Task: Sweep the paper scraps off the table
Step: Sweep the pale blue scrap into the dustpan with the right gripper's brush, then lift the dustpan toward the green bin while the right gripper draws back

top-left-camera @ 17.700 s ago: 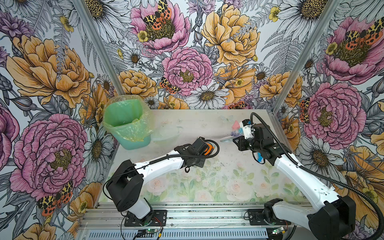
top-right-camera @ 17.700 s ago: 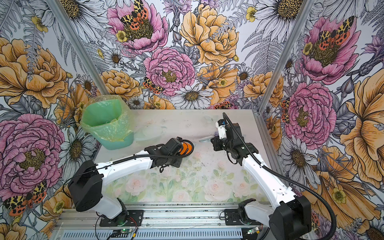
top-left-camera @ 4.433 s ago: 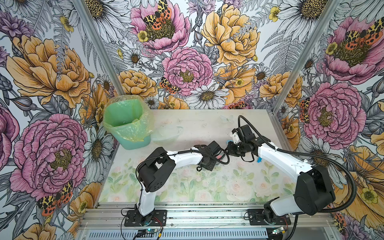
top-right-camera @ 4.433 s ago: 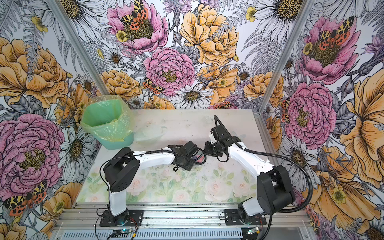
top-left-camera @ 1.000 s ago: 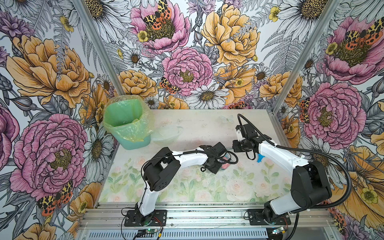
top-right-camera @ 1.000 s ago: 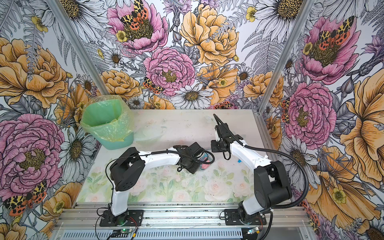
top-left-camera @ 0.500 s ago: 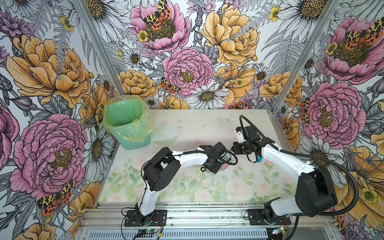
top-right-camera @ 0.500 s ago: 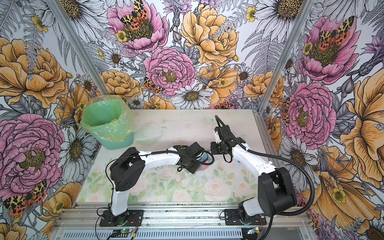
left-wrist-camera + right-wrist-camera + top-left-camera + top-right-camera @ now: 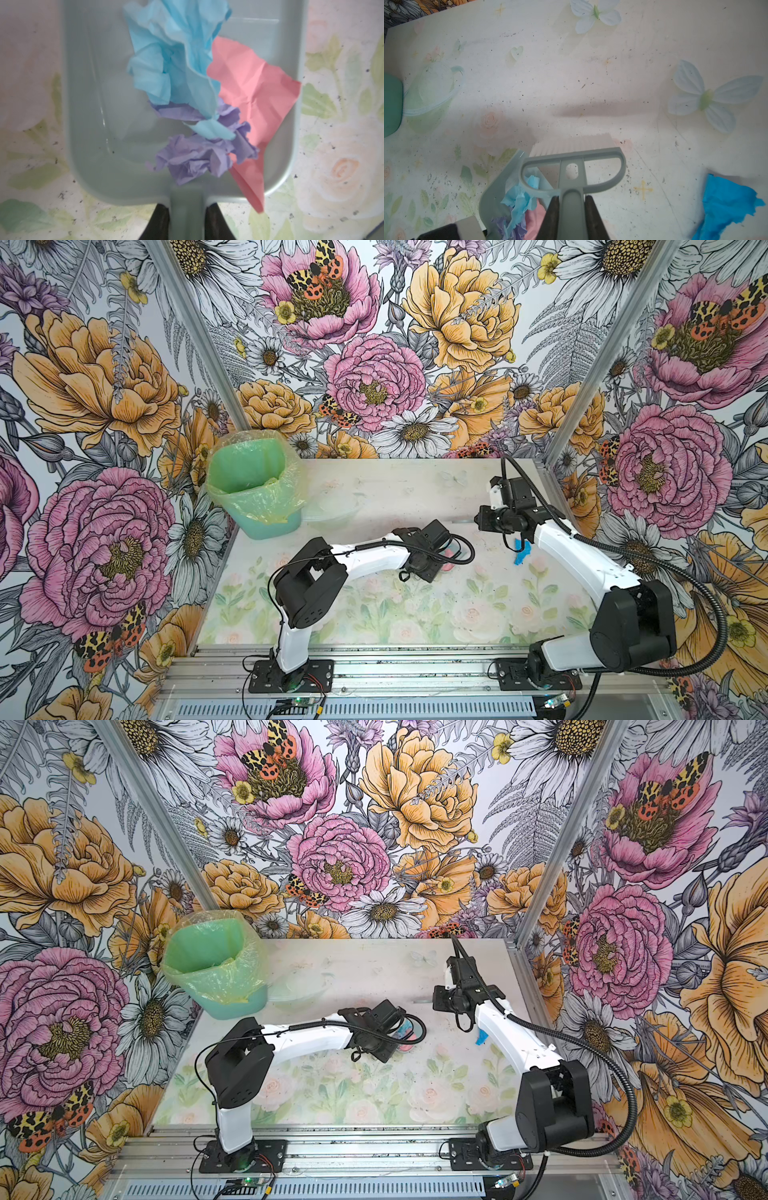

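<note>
My left claw (image 9: 186,220) clenched on dustpan (image 9: 99,104), paper scraps (image 9: 182,62) aboard; my right claw (image 9: 572,216) clenched on hand brush (image 9: 572,164). Blue scrap (image 9: 729,205) lies right of right claw.

- The left arm (image 9: 374,560) is folded at its elbow on the near left. Its forearm stretches rightward, low over the middle.
- The left gripper (image 9: 186,224) points mostly down, its jaws clamped on the handle of the dustpan (image 9: 104,104).
- The right arm (image 9: 573,551) reaches from the near right toward the far side, wrist bent left.
- The right gripper (image 9: 572,216) is clamped on the handle of the brush (image 9: 571,158), near the left gripper but apart.
</note>
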